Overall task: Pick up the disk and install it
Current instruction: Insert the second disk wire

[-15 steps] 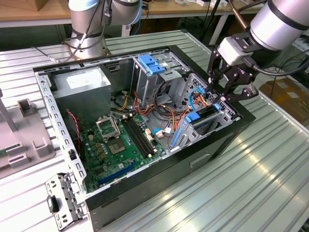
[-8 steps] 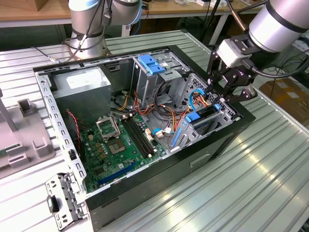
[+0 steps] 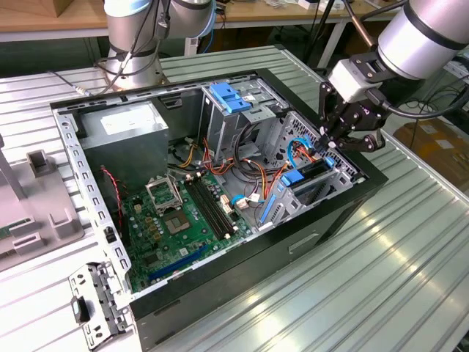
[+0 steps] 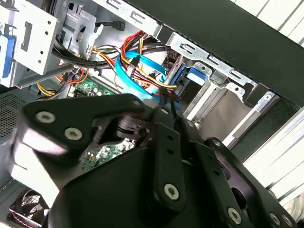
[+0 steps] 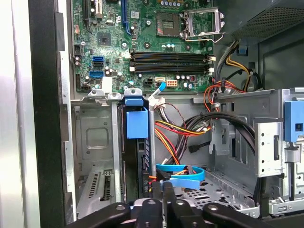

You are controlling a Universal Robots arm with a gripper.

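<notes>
So the gripper [image 3: 331, 144] hovers right over the drive bay; it's nearly closed; can't tell if it's still moving. The disk [image 5: 137, 142] sits slotted upright just below it, looks like final seating needs a straight push.

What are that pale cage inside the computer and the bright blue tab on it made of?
The drive cage looks like bare sheet metal: dull grey, folded edges, punched slots. The blue tab looks like moulded plastic: even colour, soft matte surface. It likely belongs to the disk's carrier, though I can't confirm that.
</notes>
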